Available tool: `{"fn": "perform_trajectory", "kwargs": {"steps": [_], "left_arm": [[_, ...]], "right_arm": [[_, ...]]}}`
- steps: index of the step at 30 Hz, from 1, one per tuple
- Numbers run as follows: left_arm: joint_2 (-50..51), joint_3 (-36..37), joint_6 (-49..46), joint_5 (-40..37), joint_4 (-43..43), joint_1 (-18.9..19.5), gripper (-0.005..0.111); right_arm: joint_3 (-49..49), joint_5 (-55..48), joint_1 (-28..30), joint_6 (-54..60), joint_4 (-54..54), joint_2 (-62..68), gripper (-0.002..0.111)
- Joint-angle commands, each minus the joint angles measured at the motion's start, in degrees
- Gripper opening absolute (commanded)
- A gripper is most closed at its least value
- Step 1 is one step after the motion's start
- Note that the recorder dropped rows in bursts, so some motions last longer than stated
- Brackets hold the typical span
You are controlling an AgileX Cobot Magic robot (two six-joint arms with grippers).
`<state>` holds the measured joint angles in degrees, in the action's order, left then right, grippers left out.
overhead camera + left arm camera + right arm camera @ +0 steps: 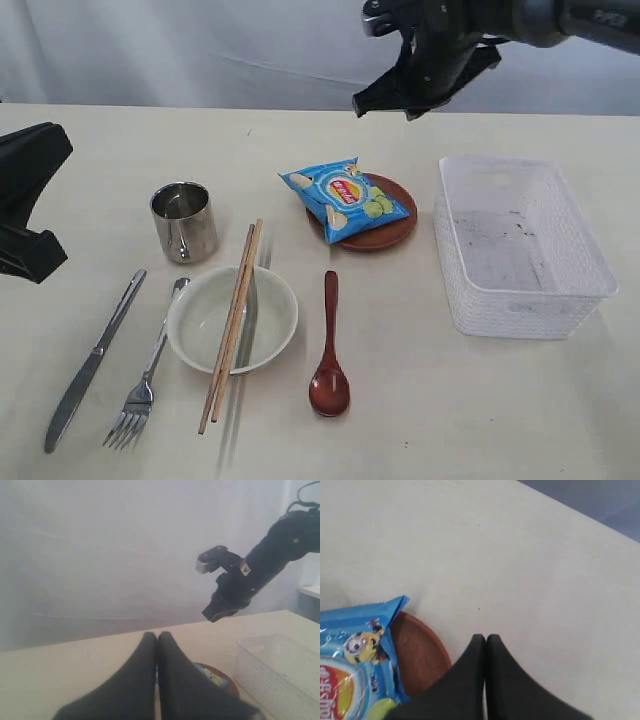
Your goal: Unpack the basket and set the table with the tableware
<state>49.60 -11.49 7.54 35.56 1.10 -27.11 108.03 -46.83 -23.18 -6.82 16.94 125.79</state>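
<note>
Exterior view: black right gripper (388,104) is hovering closed and empty. Blue crisp packet (345,195) is lying on round brown plate (388,233), lower-left of it.

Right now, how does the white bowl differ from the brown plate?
The bowl is white and deep; the plate is brown and shallow. The bowl has two chopsticks lying across its rim; the plate carries a blue crisp packet. Both are round and rest upright on the table.
</note>
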Motion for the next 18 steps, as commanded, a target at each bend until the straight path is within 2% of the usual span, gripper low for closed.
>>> {"fn": "perform_trajectory", "kwargs": {"steps": [1,4,6,18], "left_arm": [[-0.3,0.3,-0.2,0.1,0.2,-0.1,0.000],[-0.3,0.3,-0.2,0.1,0.2,-0.1,0.000],[-0.3,0.3,-0.2,0.1,0.2,-0.1,0.000],[-0.3,0.3,-0.2,0.1,0.2,-0.1,0.000]], "right_arm": [[14.2,-8.1,0.3,6.2,-1.6,10.0,0.000],[23.0,-14.4,0.3,6.8,-0.1,17.0,0.000],[25.4,-17.3,0.3,7.1,0.0,19.5,0.000],[26.1,-19.7,-0.3,6.8,-1.3,24.2,0.000]]}}
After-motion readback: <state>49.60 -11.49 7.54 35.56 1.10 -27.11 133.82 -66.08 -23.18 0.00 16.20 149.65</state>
